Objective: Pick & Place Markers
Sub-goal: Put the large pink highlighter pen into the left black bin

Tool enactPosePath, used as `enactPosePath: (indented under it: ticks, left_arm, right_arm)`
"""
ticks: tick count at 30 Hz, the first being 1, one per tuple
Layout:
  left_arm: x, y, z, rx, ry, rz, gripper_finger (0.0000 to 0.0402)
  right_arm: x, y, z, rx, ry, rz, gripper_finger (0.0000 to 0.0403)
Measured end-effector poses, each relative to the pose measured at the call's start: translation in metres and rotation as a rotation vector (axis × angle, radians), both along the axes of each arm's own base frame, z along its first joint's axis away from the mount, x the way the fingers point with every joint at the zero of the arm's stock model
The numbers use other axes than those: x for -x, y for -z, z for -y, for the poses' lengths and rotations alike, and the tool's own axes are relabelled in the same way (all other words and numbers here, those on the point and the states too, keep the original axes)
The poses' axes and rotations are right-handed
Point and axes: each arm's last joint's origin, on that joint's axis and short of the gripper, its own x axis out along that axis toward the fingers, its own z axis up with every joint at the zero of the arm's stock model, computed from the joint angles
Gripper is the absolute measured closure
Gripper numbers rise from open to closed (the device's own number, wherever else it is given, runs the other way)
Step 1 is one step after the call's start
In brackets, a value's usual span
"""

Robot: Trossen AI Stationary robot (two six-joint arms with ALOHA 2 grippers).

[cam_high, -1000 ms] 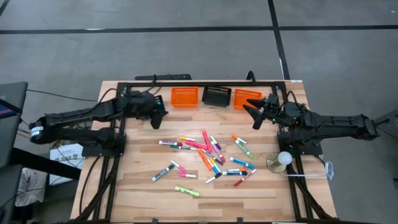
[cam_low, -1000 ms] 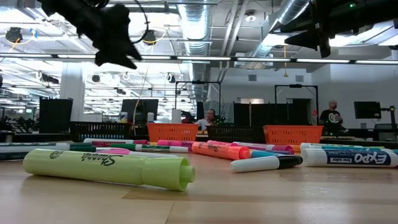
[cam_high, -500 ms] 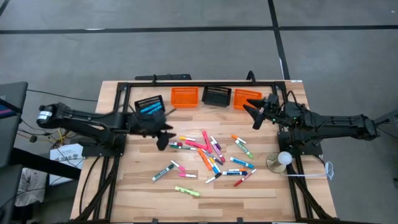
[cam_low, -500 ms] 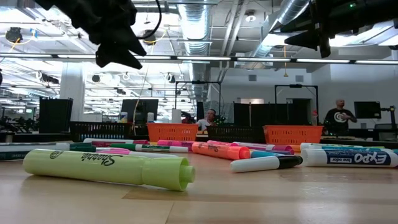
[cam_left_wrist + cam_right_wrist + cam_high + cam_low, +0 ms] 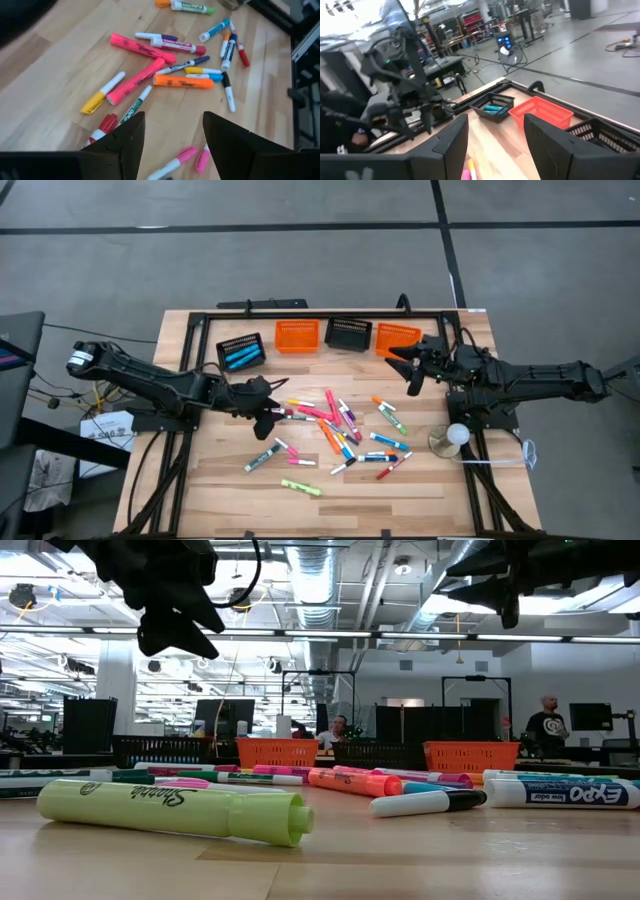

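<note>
Across the wooden table (image 5: 420,480), the markers (image 5: 335,430) lie loose in one spread near the middle — roughly two dozen, though an exact count is not possible where they overlap. From above, four baskets line the far edge: a black basket (image 5: 241,352) with blue markers inside, an orange basket (image 5: 296,335), a second black basket (image 5: 348,333) and a second orange basket (image 5: 396,337). The left gripper (image 5: 268,410) hovers at the far-left fringe of the spread, fingers apart and empty; the left wrist view shows a pink-and-white marker on the wood between its fingers (image 5: 122,145) and, beyond, a pink marker (image 5: 136,80) crossing another, with an orange marker (image 5: 182,81) lying square across the view. The right gripper (image 5: 410,370) hangs just in front of the second orange basket, fingers apart, holding nothing. The table-level view reveals print: a yellow-green highlighter (image 5: 170,810) lies broadside nearest that camera, cap end toward the right arm's side, and a white marker with blue lettering (image 5: 565,793) also lies broadside. That view alone shows a person (image 5: 545,725) standing in the room behind. The markers' long axes point every way — no common direction.
</note>
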Motion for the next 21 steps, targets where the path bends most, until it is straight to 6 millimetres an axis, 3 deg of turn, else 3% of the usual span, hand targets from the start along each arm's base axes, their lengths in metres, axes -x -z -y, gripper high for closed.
enactPosePath:
  ticks: [4, 11, 21]
  left_arm:
    - [-0.003, 0.002, 0.001, 0.025, -0.021, 0.002, 0.0202]
    - [-0.026, 0.009, 0.01, -0.011, 0.034, 0.074, 0.0202]
    - [-0.084, 0.011, 0.005, -0.235, 0.145, 0.013, 0.0202]
  right_arm:
    - [-0.005, 0.001, -0.001, 0.021, -0.018, -0.005, 0.0219]
    - [-0.008, 0.004, 0.0, 0.023, -0.013, -0.025, 0.0219]
    - [-0.008, 0.003, 0.0, 0.023, -0.012, -0.019, 0.0219]
